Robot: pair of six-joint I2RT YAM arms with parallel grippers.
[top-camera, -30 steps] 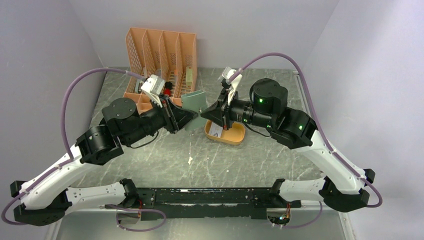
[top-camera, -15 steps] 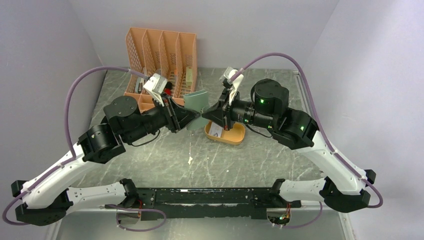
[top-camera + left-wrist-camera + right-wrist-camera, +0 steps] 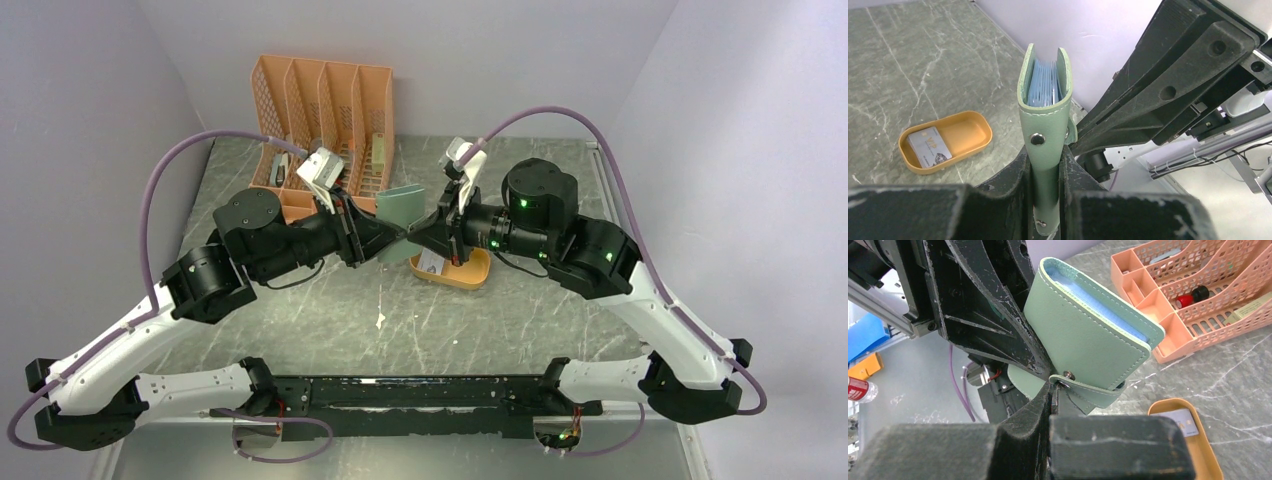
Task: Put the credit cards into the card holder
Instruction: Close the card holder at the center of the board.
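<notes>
top external: your left gripper [image 3: 392,232] and right gripper [image 3: 418,232] meet above the bench [image 3: 400,320], card holder [image 3: 398,205] raised between them. left wrist: left gripper clamps the holder upright; one credit card [image 3: 929,146] lies in the yellow tray [image 3: 968,134]. right wrist: right gripper pinches the holder's snap tab [image 3: 1093,390].

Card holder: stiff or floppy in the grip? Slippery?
Probably semi-stiff: the card holder stands upright from the left gripper without sagging. The snap tab curves, so likely floppy. Stitched matte cover looks grippy, not slippery.
</notes>
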